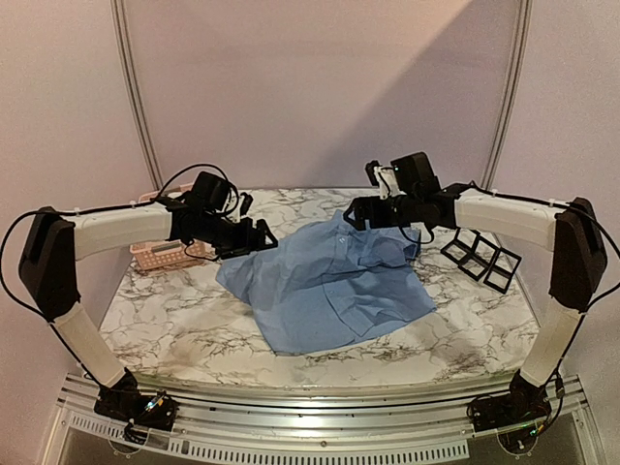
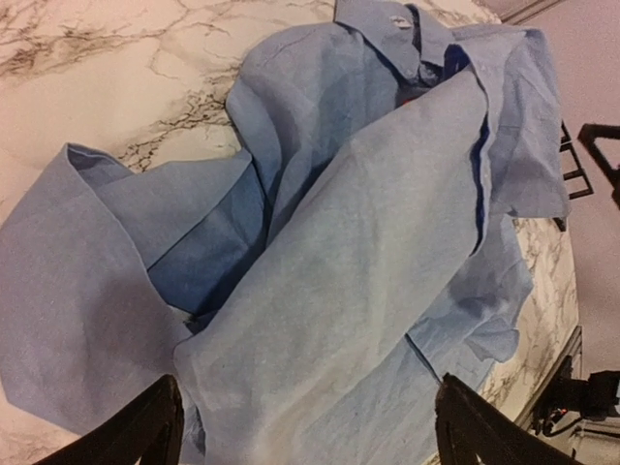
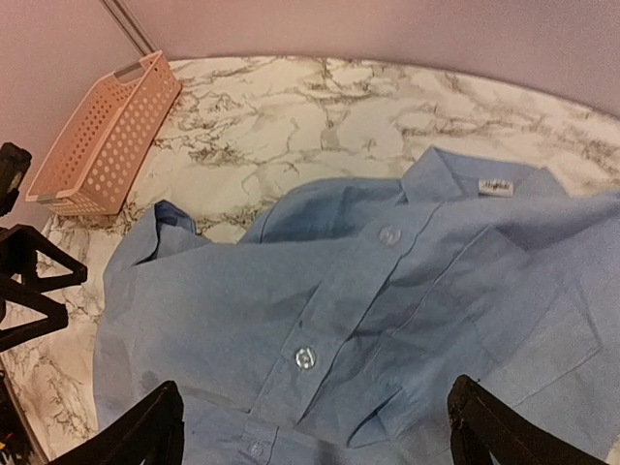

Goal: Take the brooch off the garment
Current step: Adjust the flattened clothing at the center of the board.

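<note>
The garment [image 1: 329, 281], a light blue button-up shirt, lies crumpled in the middle of the marble table [image 1: 174, 320]. My left gripper [image 1: 262, 237] hovers at its left edge, open, and the left wrist view shows a broad fold of the garment [image 2: 368, 271] under the wide-apart fingers [image 2: 150, 431]. My right gripper [image 1: 354, 213] hangs open over the collar end, above the button placket [image 3: 305, 357] and the collar label [image 3: 495, 186]. Neither holds anything. The brooch is hidden; a tiny red speck [image 2: 412, 97] shows under a fold by the collar, too small to identify.
A pink plastic basket [image 1: 170, 254] stands at the table's left, behind the left arm, also seen as the basket [image 3: 102, 136] in the right wrist view. Black square frames [image 1: 481, 257] lie at the right edge. White curtain walls close the back.
</note>
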You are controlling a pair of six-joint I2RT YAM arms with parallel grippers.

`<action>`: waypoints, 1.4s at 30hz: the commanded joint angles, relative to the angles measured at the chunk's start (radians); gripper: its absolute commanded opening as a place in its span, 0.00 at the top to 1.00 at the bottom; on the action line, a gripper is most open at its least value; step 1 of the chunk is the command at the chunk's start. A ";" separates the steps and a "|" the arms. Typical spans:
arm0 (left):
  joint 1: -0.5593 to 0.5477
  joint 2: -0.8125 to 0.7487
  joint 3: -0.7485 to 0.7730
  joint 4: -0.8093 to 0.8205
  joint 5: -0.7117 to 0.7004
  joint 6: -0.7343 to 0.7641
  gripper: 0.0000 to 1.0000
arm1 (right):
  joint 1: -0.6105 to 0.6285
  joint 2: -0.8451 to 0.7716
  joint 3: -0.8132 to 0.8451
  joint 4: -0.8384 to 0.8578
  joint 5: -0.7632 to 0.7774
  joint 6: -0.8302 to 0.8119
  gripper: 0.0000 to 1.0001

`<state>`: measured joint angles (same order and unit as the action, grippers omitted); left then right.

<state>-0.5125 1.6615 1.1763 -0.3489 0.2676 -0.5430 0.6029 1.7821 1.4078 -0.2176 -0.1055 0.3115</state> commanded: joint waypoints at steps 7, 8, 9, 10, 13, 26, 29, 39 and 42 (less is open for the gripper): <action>-0.004 0.048 -0.002 0.060 0.026 -0.033 0.10 | 0.046 0.097 -0.050 0.051 -0.147 0.211 0.08; -0.004 0.045 -0.006 0.059 0.025 -0.034 0.09 | 0.050 0.107 -0.045 0.052 -0.146 0.212 0.09; -0.004 0.042 -0.008 0.060 0.024 -0.034 0.09 | 0.050 0.120 -0.038 0.049 -0.143 0.213 0.10; -0.004 0.039 -0.012 0.061 0.022 -0.036 0.09 | 0.052 0.130 -0.028 0.043 -0.137 0.217 0.11; -0.004 0.030 -0.018 0.060 0.021 -0.038 0.09 | 0.057 0.176 -0.001 0.030 -0.094 0.218 0.14; 0.000 -0.007 -0.020 0.042 -0.019 -0.033 0.08 | 0.105 0.243 0.030 0.039 -0.009 0.190 0.92; 0.002 -0.023 -0.020 0.036 -0.027 -0.026 0.08 | 0.107 0.185 -0.037 0.045 -0.012 0.202 1.00; 0.001 -0.011 0.010 0.049 -0.002 0.004 0.07 | 0.107 -0.103 -0.371 -0.047 -0.009 0.265 1.00; -0.012 0.029 0.043 0.048 0.012 0.012 0.07 | 0.107 -0.127 -0.448 -0.060 -0.031 0.303 1.00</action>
<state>-0.5117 1.6463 1.1702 -0.3107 0.2569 -0.5591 0.7036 1.6863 1.0451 -0.2199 -0.1253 0.5587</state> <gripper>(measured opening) 0.926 0.009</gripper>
